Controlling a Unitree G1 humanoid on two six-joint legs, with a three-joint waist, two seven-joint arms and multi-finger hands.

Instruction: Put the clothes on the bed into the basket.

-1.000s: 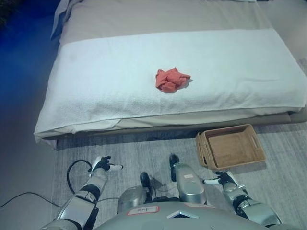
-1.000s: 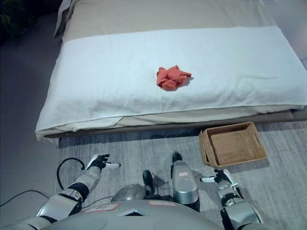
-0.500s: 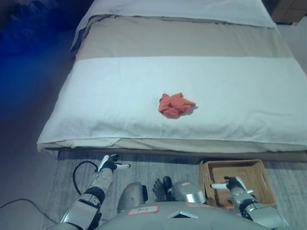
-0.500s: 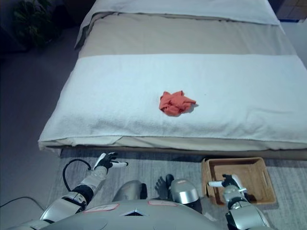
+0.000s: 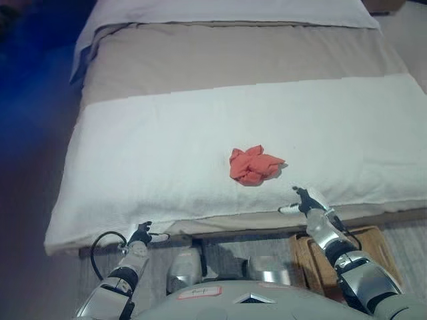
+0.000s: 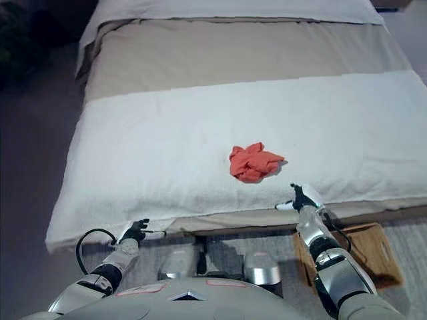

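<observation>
Heads up, your right hand point(image 6: 298, 198) is at the near edge of the bed point(image 6: 167, 140), fingers loosely spread and holding nothing. The crumpled orange cloth point(image 6: 251, 162) sits on the white blanket point(image 6: 133, 147) near that hand but not touching it. Your left hand point(image 6: 136, 230) hangs low by the bed's near edge, also relaxed and empty. Biggest risk I see: the basket point(image 6: 380, 250) is on the floor right under your right arm, half hidden, so you can easily bump it. You might also snag the blanket along with that 1 cloth.

orange cloth point(image 5: 253, 165) crumpled on bed point(image 5: 133, 147)
</observation>
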